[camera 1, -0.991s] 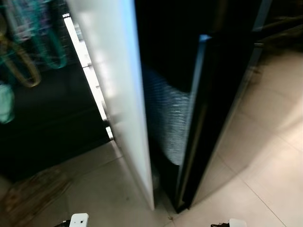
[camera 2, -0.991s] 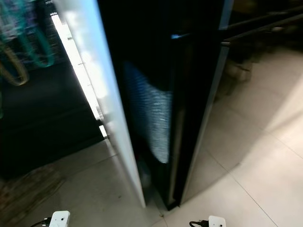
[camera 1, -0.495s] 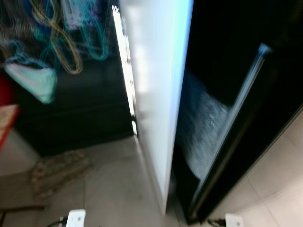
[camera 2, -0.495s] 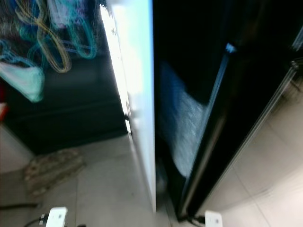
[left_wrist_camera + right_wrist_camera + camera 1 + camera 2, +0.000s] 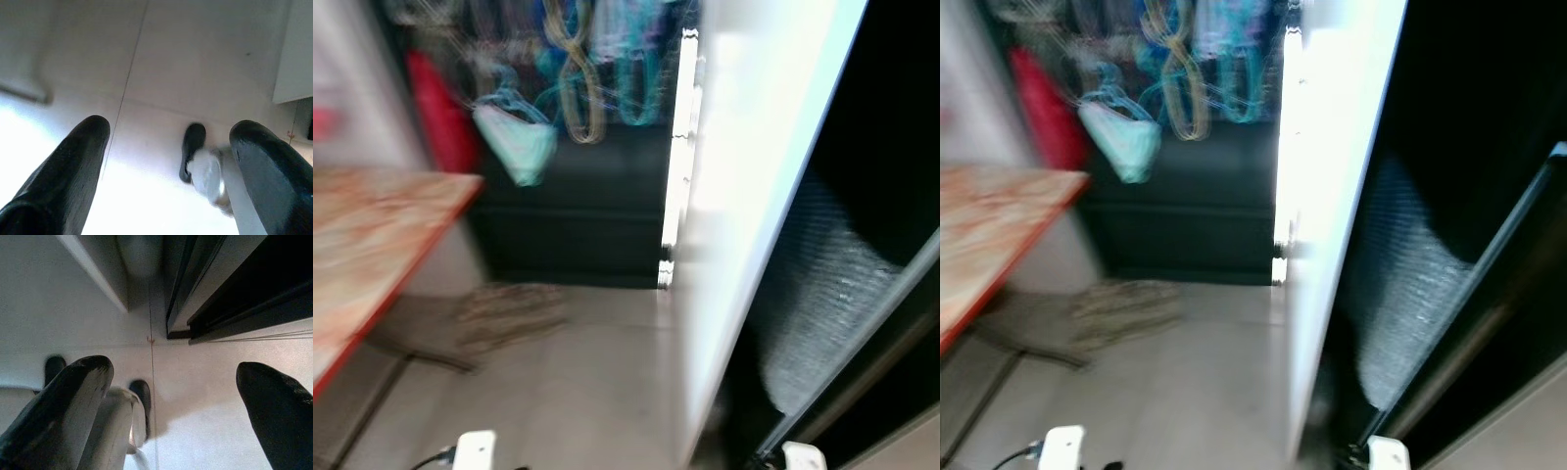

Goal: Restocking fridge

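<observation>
Both grippers are hanging low with nothing between their black fingers: the left gripper (image 5: pixel 168 171) is gaping wide above the pale tiled floor (image 5: pixel 205 54), and the right gripper (image 5: pixel 173 411) is equally spread over the floor near the dark fridge's base (image 5: pixel 195 328). Ahead, the tall black fridge (image 5: pixel 862 294) is standing beside a white panel (image 5: pixel 744 196), with a reddish wooden table (image 5: pixel 372 245) sitting on the robot's left.

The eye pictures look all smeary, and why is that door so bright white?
Left eye view: motion blur smears the hanging cords and table; the white door glares so brightly that its surface detail is washed out. Right eye view: the same smear, with the fridge's dark inside almost black. Left wrist view: a bright patch washes out the floor.
</observation>
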{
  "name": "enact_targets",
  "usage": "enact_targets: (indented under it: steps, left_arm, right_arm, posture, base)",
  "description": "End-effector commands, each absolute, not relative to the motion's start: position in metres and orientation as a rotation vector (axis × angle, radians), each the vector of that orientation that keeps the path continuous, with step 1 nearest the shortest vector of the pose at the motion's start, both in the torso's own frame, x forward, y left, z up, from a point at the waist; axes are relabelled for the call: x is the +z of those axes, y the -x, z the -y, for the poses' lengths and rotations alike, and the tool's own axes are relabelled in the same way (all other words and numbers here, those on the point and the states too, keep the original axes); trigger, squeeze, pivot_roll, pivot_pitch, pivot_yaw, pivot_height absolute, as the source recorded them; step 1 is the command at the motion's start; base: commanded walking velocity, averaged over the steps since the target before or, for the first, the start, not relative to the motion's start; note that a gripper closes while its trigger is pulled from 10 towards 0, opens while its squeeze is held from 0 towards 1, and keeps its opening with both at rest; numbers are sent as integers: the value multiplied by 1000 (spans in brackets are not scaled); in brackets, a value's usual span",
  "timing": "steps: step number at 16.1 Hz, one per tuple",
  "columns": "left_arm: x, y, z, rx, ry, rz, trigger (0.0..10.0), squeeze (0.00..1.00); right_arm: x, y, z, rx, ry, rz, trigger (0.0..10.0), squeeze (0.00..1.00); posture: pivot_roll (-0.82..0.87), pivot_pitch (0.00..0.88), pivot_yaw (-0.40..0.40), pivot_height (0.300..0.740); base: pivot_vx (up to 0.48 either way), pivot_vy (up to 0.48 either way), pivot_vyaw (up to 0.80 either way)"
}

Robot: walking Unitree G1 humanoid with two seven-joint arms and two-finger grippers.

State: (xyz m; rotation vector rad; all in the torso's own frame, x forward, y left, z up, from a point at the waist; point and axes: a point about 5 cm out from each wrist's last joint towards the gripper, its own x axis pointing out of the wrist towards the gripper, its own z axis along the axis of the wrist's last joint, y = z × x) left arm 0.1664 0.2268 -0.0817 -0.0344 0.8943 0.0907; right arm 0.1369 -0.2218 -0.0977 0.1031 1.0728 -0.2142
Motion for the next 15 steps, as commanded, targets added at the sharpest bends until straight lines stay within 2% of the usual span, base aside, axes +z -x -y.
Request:
enact_targets:
  steps: [1, 15]
  left_arm:
    - [-83, -162, -232, 111, 39, -913, 10000, 0]
    - [-82, -161, -232, 130, 54, -886, 10000, 0]
  right_arm:
    - [-98, -140, 218, -210, -110, -1069, 10000, 0]
    - [-99, -135, 218, -170, -114, -1092, 10000, 0]
  posture:
    - [-7, 0, -11, 740]
    - [-8, 0, -23, 740]
  base:
    - [0, 0, 800]
    - [0, 0, 800]
